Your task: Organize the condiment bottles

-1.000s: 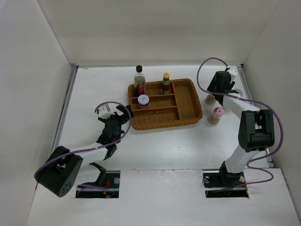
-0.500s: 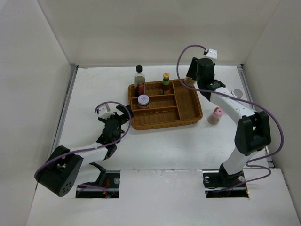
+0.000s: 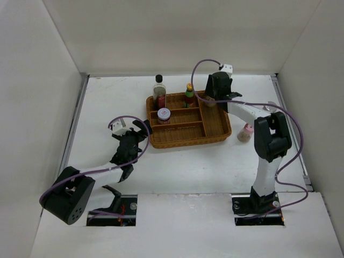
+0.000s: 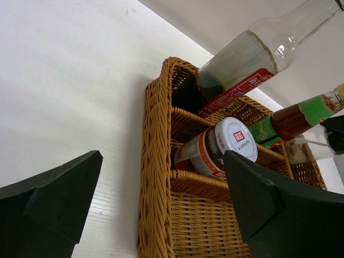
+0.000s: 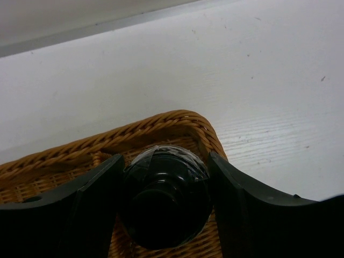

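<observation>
Done: tall bottle [image 3: 158, 89], jar [image 3: 164, 114] and sauce bottle [image 3: 190, 94] in tray [image 3: 188, 143] | Now: right gripper [image 3: 213, 99] clamps black-capped shaker [image 5: 164, 199] over the far-right compartment | left gripper [image 3: 143, 133] wide, empty, left of tray | To do: pink-capped shaker [image 3: 246, 131], standing right of tray.

Tall bottle [image 3: 159, 91], jar [image 3: 164, 114] and sauce bottle [image 3: 189, 95] in the tray [image 3: 188, 141] (one shaker [image 3: 246, 132] just right of it).

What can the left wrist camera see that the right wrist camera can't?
Only the left wrist view shows the tall clear bottle, the white-lidded jar and the green sauce bottle sitting in the wicker tray, framed by the open left gripper. Only the right wrist view shows, up close, the black-capped shaker clamped in the right gripper. Both show that tray and the white table.
</observation>
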